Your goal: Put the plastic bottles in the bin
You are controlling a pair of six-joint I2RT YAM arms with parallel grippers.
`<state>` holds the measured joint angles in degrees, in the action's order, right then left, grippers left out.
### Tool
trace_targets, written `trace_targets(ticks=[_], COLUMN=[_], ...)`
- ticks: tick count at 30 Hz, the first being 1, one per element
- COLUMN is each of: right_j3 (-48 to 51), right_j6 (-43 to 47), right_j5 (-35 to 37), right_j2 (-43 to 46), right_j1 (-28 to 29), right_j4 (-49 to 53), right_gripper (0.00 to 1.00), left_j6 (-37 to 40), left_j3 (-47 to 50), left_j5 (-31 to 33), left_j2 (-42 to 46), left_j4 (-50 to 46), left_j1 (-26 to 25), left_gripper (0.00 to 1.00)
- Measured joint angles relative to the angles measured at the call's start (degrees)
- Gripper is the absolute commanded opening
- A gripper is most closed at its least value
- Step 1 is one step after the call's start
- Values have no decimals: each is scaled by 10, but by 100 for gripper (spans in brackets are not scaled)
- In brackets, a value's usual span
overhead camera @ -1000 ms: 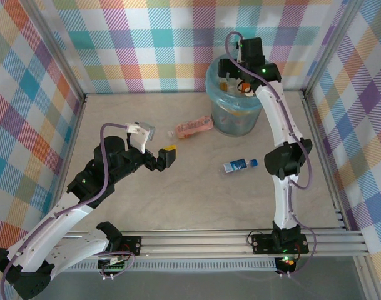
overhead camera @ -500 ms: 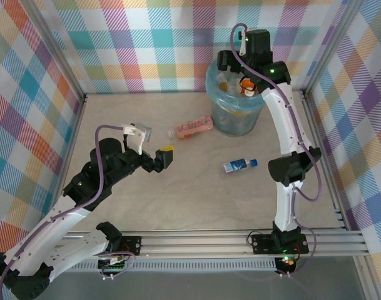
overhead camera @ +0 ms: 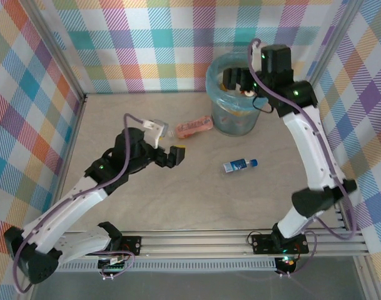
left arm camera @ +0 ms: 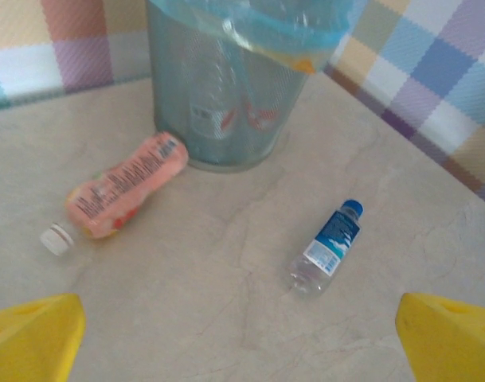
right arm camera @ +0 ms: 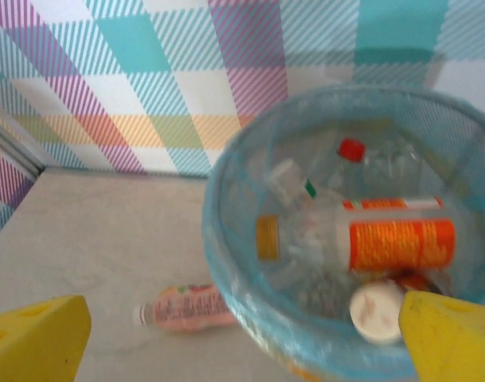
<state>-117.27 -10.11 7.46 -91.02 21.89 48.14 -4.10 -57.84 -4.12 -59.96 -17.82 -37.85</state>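
Two plastic bottles lie on the table. A pink-labelled one (overhead camera: 191, 127) (left arm camera: 123, 193) (right arm camera: 186, 306) rests against the foot of the bin (overhead camera: 231, 122) (left arm camera: 218, 103). A clear one with a blue label and cap (overhead camera: 239, 165) (left arm camera: 328, 248) lies nearer the front. My left gripper (overhead camera: 171, 156) (left arm camera: 242, 338) hovers open and empty, just in front of the pink bottle. My right gripper (overhead camera: 240, 80) (right arm camera: 242, 338) hangs open and empty above the bin's mouth. Inside the bin (right arm camera: 226, 263) lie several bottles, among them an orange-labelled one (right arm camera: 397, 243).
The bin stands at the back, close to the checked rear wall (overhead camera: 165, 44). Checked side walls and metal frame rails (overhead camera: 196, 240) close in the table. Bare tabletop (overhead camera: 196, 194) stretches between the two loose bottles and the near edge.
My left gripper has moved right and farther back, closer to the pink bottle. My right arm has swung up and to the right, its gripper staying open over the bin.
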Motion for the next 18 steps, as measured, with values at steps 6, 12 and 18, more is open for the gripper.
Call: trace_targets(ticks=[6, 12, 18], right_j3=[195, 309, 346], right_j6=[0, 7, 21], right_j5=[9, 28, 47], right_j2=[161, 282, 339], right_j1=[0, 0, 0], right_j4=[-23, -38, -59], right_gripper=[98, 98, 99], left_j6=[9, 34, 43], left_j3=[-46, -81, -102], left_j5=[-25, -36, -44], left_j2=[-112, -213, -298], left_j4=[0, 7, 27], left_j1=[-30, -79, -90], left_gripper=[97, 95, 92])
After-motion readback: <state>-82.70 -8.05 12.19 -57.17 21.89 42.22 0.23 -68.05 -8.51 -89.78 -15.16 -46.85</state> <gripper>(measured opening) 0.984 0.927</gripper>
